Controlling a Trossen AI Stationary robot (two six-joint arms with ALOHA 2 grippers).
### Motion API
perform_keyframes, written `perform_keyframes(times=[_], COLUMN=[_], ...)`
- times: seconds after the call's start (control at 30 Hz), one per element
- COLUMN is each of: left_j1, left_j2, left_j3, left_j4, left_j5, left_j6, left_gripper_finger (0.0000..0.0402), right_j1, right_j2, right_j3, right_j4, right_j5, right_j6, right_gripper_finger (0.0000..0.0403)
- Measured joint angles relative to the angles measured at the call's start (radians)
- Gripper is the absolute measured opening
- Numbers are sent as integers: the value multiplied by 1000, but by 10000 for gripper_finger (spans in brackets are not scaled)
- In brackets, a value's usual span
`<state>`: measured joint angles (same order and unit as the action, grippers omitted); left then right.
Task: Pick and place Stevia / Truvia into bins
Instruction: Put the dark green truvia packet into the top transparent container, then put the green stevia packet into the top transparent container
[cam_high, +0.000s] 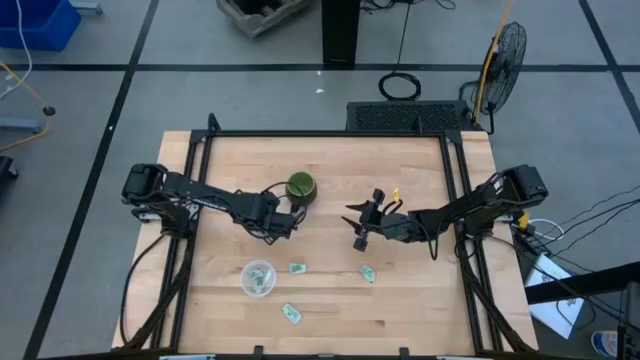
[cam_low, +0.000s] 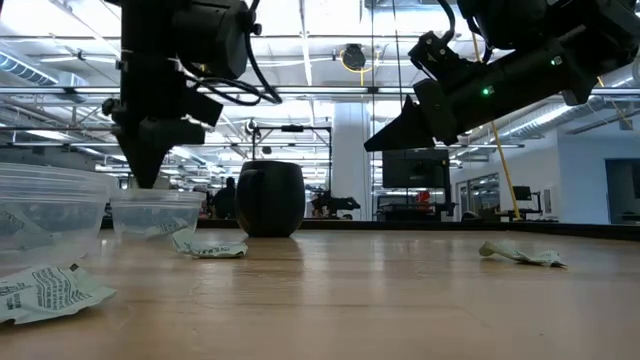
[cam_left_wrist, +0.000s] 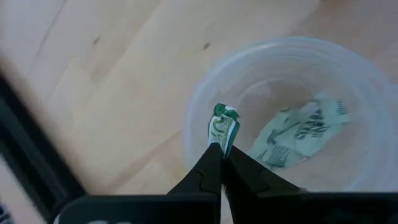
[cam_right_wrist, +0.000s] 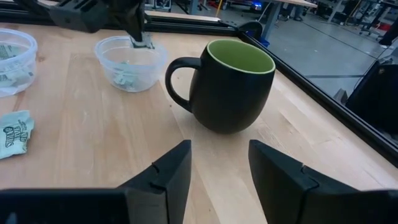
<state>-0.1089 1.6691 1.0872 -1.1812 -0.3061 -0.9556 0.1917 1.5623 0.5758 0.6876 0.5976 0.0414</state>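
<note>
- Your left gripper (cam_left_wrist: 222, 151) has its jaws pinched on a small green-and-white paper sweetener packet (cam_left_wrist: 222, 127), held above a round clear plastic cup (cam_left_wrist: 199, 106) beside the dark green mug (cam_right_wrist: 235, 84).
- That cup already holds a packet.
- Your right gripper (cam_right_wrist: 219, 163) hovers near the mug, jaws partly open.

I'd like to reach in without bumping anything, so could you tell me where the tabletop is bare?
Bare wood runs along the far edge behind the mug and fills the near right corner beyond the rightmost packet. The middle is crowded: the left hand pinches a packet over one cup, and the open right hand hovers right of the mug.
</note>
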Motion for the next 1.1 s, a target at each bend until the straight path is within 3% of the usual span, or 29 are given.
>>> perform_keyframes(times=[0.3,0.57,0.73,0.97,1.1], left_j1=[0,11,11,11,11], left_j2=[0,0,0,0,0], left_j3=[-24,-24,-24,-20,-3], left_j4=[164,187,188,187,187], left_j5=[1,-4,-12,48,163], left_j6=[224,244,255,258,316], left_gripper_finger=[9,64,91,101,101], right_j1=[0,0,0,12,51], right_j2=[0,0,0,0,0], right_j3=[0,0,0,0,0], right_j4=[-1,-27,-27,-8,-12], right_j5=[-1,-103,-107,-367,-392], right_j6=[-3,0,0,0,0], right_gripper_finger=[159,176,177,178,178])
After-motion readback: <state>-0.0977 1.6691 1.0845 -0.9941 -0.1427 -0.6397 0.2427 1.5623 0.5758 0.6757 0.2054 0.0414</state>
